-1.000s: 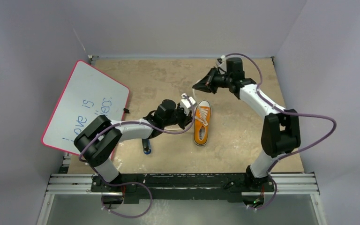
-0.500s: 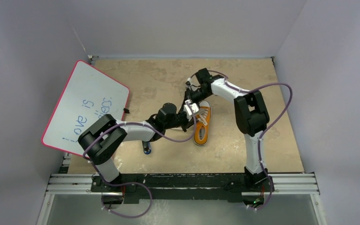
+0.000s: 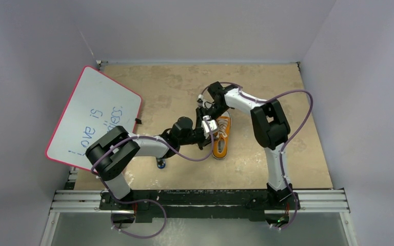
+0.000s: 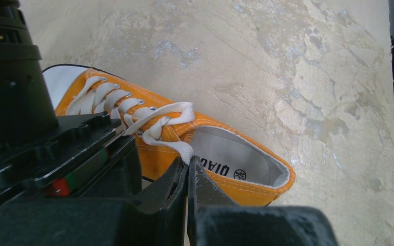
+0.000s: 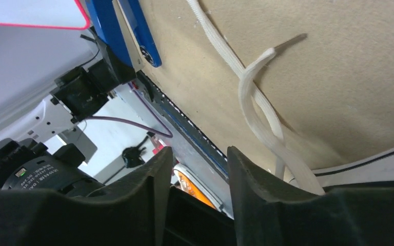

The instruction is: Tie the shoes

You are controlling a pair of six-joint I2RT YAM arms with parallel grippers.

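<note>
**Sneaker point(image 3: 220, 139) mid-table; left gripper point(image 4: 188, 163) pinched on lace, right gripper point(image 5: 200, 154) apart**

Table point(image 3: 267, 87) is walled on three sides, with open surface right of and beyond the sneaker. Whiteboard point(image 3: 95, 110) tilts over the left edge; the blue writing reads "love is", rest illegible. Sneaker sits sole-down at centre, toe toward the far wall, insole print roughly "QIAO". Left gripper is at its left side, fingers together, clamped on one of the laces point(image 4: 159, 120). Right gripper sits just beyond it, fingers spread, gripping nothing, with lace strands beside it. Blue stick point(image 3: 160, 163) lies under the left arm.

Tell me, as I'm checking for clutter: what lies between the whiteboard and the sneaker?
Top view: the left arm, extended to the sneaker, and a small blue stick by it.
</note>
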